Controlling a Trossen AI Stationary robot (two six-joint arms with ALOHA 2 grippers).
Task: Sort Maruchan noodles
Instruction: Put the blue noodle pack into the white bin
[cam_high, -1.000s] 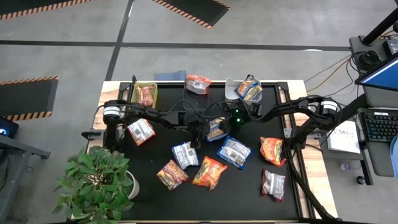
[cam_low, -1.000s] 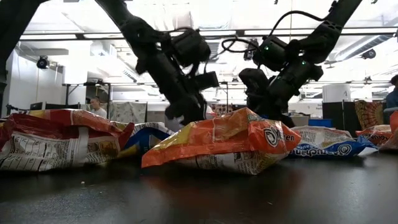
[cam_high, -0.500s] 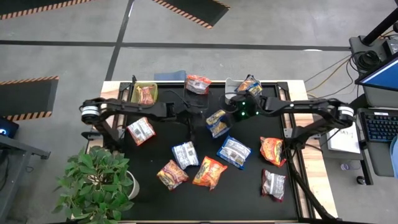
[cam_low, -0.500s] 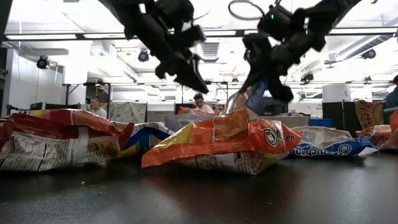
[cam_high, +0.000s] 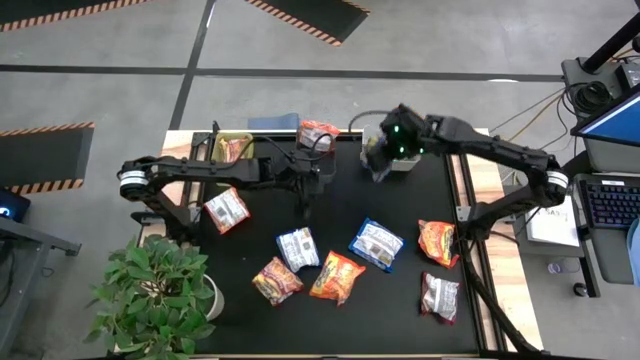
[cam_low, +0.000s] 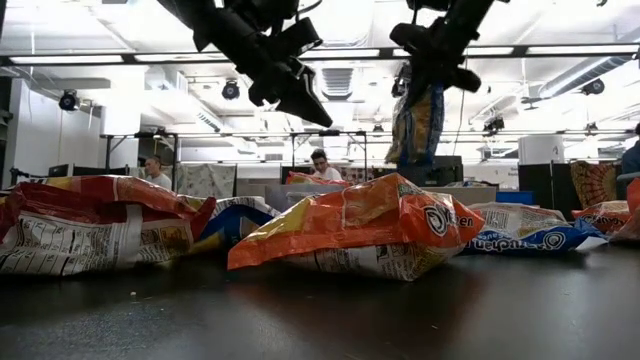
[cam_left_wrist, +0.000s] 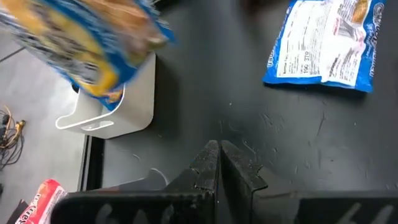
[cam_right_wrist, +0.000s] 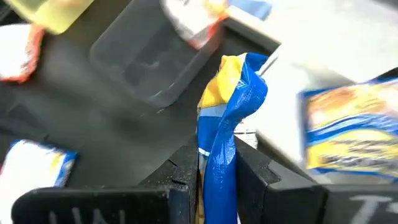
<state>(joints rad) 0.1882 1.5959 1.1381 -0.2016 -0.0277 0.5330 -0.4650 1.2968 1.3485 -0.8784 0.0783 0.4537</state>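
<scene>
My right gripper (cam_low: 437, 72) is shut on a blue-and-yellow noodle packet (cam_low: 415, 125) high over the table's far side, at the white bin (cam_high: 398, 160), which holds another blue-and-yellow packet (cam_right_wrist: 354, 134). My left gripper (cam_left_wrist: 218, 151) is shut and empty, raised above the black mat left of the white bin (cam_left_wrist: 118, 102). Several packets lie flat on the mat: a white-and-red one (cam_high: 226, 210), a silver one (cam_high: 298, 247), a blue one (cam_high: 376, 243), two orange ones (cam_high: 337, 277) and two by the right edge (cam_high: 437, 242). My right gripper pinches the blue-and-yellow packet between its two fingers at its upper end (cam_right_wrist: 214, 165), coming from above. The packet is lifted clear and hangs crumpled below the fingers (cam_low: 415, 125).
A yellow bin (cam_high: 232, 148) with a red packet sits at the far left of the mat. A clear bin (cam_high: 318, 133) with an orange packet is at the far middle. A potted plant (cam_high: 160, 290) stands at the near left corner. People show in the room behind.
My right gripper has lifted the blue-and-yellow packet off the middle of the mat and carried it up and toward the far edge, to the white bin. My left gripper has risen from beside that packet and drawn a little toward the far left.
</scene>
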